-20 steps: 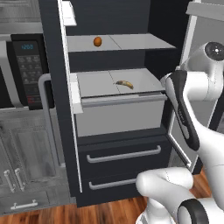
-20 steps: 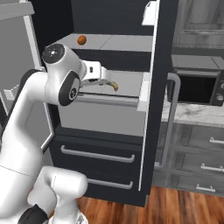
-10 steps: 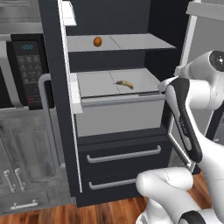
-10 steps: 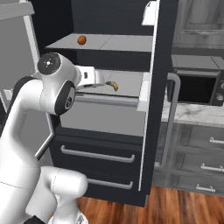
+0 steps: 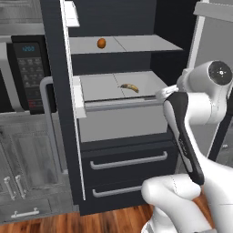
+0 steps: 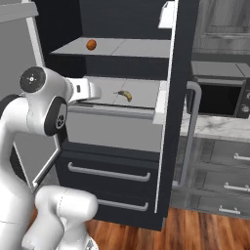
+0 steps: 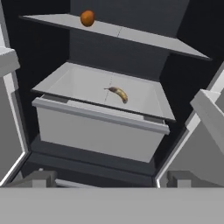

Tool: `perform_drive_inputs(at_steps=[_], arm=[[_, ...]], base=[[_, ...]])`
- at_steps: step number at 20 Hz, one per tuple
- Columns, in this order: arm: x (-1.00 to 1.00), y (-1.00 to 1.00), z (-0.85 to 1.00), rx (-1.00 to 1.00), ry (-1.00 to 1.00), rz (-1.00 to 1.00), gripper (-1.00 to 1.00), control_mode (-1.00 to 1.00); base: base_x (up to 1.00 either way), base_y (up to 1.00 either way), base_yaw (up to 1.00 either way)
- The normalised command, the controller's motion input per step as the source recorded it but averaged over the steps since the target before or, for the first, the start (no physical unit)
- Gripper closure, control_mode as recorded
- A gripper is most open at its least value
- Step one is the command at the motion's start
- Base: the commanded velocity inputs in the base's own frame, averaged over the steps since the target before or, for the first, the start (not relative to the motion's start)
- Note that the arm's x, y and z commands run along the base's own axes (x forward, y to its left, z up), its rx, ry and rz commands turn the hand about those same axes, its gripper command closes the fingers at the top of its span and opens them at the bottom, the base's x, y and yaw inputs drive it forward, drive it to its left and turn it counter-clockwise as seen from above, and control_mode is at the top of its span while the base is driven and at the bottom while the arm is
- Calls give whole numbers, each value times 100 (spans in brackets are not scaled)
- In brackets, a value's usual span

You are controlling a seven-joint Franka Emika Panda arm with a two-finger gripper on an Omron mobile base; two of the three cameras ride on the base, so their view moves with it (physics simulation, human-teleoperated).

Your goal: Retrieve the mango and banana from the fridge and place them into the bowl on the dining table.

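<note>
The fridge [image 5: 53, 50] stands open in front of me. The mango [image 5: 101, 43] [image 6: 91, 45] [image 7: 87, 18], a small orange oval, rests on the upper grey shelf. One shelf lower lies the banana [image 5: 129, 87] [image 6: 125, 94] [image 7: 119, 93], yellow with dark ends, over the pale crisper drawer [image 7: 96, 131]. My gripper [image 7: 111, 181] [image 5: 161, 93] [image 6: 97, 92] is open and holds nothing. It sits outside the shelf's front edge, level with the banana and pointing into the fridge. The bowl and the dining table are out of view.
Two dark lower drawers with silver handles [image 5: 128, 161] sit under the shelves. The fridge doors [image 6: 181, 73] stand open on both sides of the arm. A black microwave [image 5: 28, 73] [image 6: 218, 97] sits over grey cabinets beside the fridge, above a wooden floor.
The hand has drawn back out of the fridge, away from the banana, and the arm's elbow has dropped lower. The fruit has not moved and the jaws stay open.
</note>
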Motion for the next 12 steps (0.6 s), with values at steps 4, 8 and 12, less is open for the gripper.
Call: perform_drive_inputs(at_steps=[4,8,12], arm=[[-12,9,0,0,0,3,-100,-100],[-5,3,0,0,0,2,-100,100],[0,0,0,0,0,0,-100,100]], base=[[0,0,0],[-4,2,2],[-1,1,3]])
